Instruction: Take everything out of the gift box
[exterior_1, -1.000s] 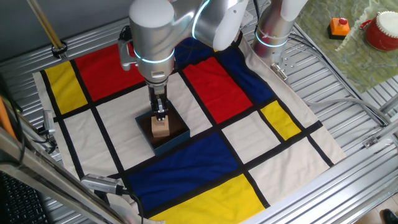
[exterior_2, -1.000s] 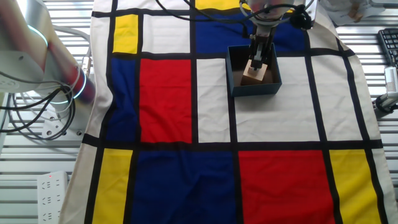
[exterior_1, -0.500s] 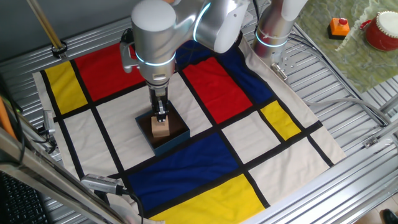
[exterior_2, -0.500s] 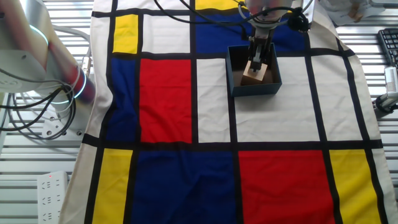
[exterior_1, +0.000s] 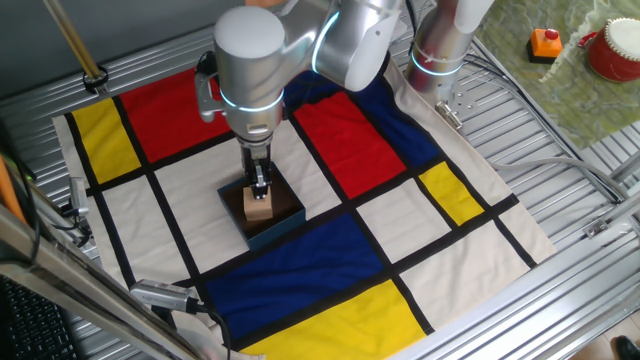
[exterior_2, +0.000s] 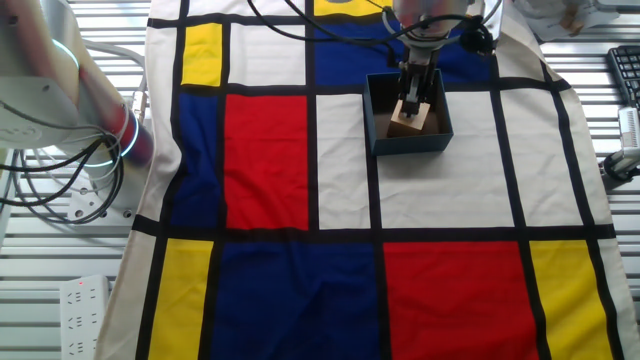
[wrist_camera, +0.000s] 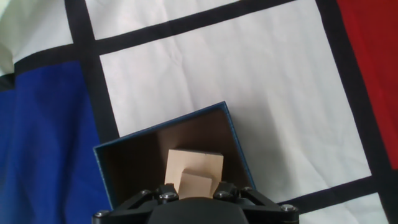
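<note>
Cloth: the patterned cloth (exterior_1: 330, 130) of red, blue, yellow and white panels with black bands spreads under the claw on all sides, over a ribbed metal table (exterior_1: 560, 150).
Arm: the silver arm (exterior_1: 250, 60) stands straight above the claw, its wrist pointing down into the box.
Gift box: the gift box (exterior_1: 285, 222) (exterior_2: 378, 125) (wrist_camera: 106, 165) sits open directly below the claw, dark blue outside and brown inside, resting on a white panel of the cloth beside a black band.
Claw: the claw (exterior_1: 260, 190) (exterior_2: 411, 100) reaches down inside the box; its fingers stand close together at the top of the block, touching it. Whether they truly clamp it I cannot tell, since the hand view hides the tips behind the housing.
Wooden block: the wooden block (exterior_1: 259, 206) (exterior_2: 403, 121) (wrist_camera: 194, 169) lies inside the gift box, right under the claw; whether it rests on the brown floor cannot be seen.
Orange toy: the orange toy (exterior_1: 545, 43) sits well apart from the claw, off the cloth, near a red pot (exterior_1: 612, 50).
</note>
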